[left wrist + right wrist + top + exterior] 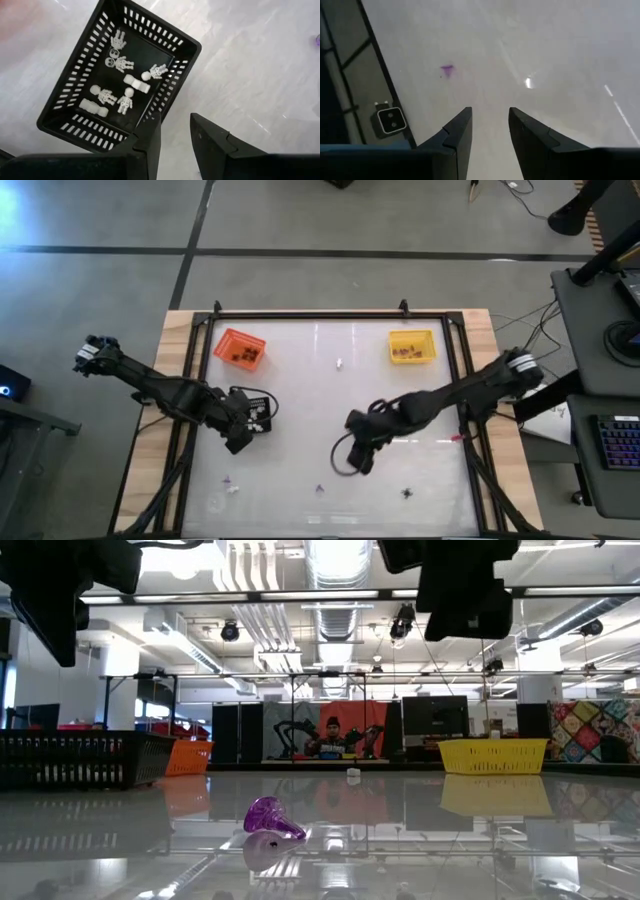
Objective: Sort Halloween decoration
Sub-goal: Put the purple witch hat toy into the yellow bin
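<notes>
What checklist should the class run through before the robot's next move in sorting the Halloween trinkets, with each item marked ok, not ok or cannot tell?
1. Left claw empty, fingers apart: ok.
2. Right claw empty, fingers apart: ok.
3. Black tray upright, white skeleton trinkets inside it: ok.
4. Loose trinkets left on the table, such as the purple trinket: not ok, sorting unfinished.
5. Orange tray and yellow tray standing on the table at its far side: ok.
6. Which tray the purple trinket belongs in: cannot tell.
</notes>
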